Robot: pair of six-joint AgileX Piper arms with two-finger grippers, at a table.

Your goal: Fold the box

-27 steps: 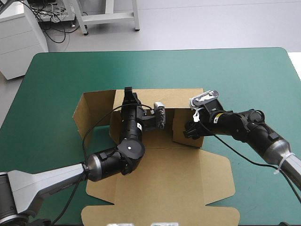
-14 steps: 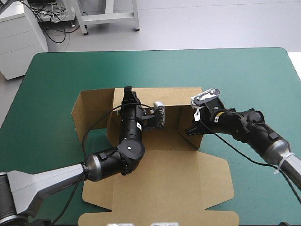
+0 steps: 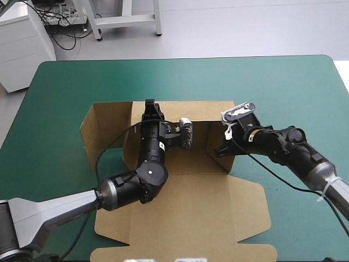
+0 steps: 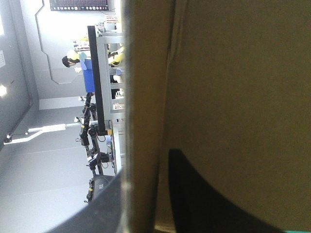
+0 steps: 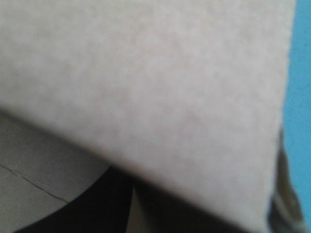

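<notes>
While both arms reach into the middle of the frame, the box (image 3: 180, 213) sits at the centre of the teal-green bench (image 3: 60, 82), partly formed. Its rear wall is upright across the upper middle. One side panel stands angled at the left, and a short flap is raised at the right. The wide front panel with its tabs lies flat toward the lower edge of the frame.

Noted for the left tool (image 3: 149, 105): it sits at the top edge of the rear wall, left of centre. In its wrist view the wall's edge runs between the black fingers (image 4: 214, 204), which are opening around the board.

Noted for the right tool (image 3: 222, 149): it sits at the raised right flap. In its wrist view, brown board fills the field. The fingers (image 5: 87, 204) are stopped partly open on the board, so it is gripping the box.
</notes>
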